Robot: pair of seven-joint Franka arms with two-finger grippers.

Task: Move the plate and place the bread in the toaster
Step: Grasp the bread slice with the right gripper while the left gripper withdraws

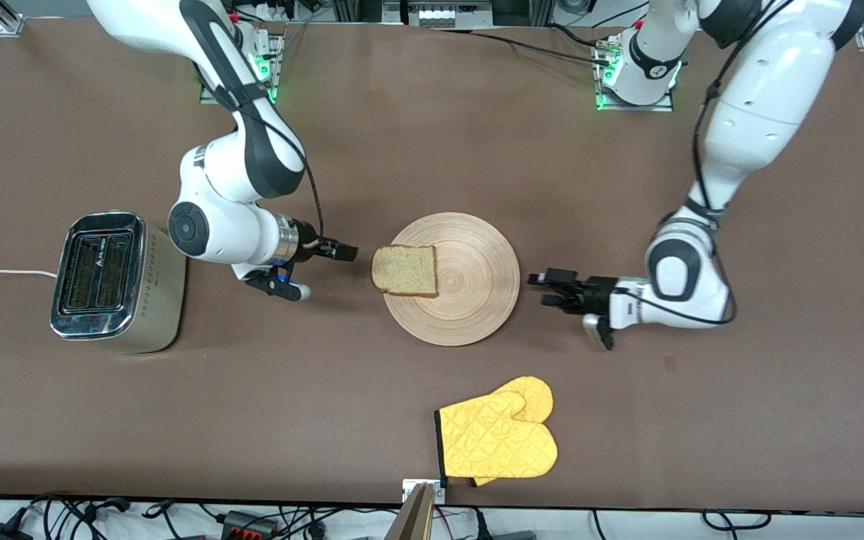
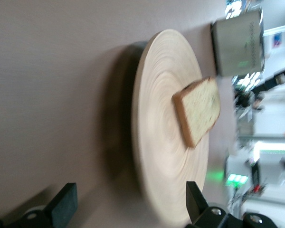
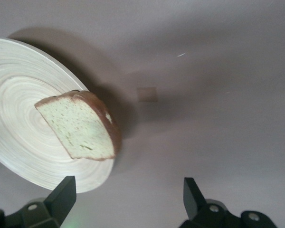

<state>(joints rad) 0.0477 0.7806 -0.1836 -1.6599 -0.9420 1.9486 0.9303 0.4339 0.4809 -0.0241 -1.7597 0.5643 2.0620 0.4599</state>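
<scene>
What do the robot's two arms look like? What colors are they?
Both arms are smooth, rounded and glossy white, with dark grey-black bands at the joints. A thin black cable runs along the outside of each arm. Each base glows green. The right tool and the left tool are black, each with two short flat fingers. A bit of blue shows under the right arm's wrist.

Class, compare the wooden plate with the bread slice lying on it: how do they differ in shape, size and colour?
The plate is round; the bread is squarish. The plate is much wider than the bread. The plate is pale tan with ring grain; the bread is brown-speckled with a darker crust. The bread overhangs the plate's rim toward the toaster. Both lie flat.
</scene>
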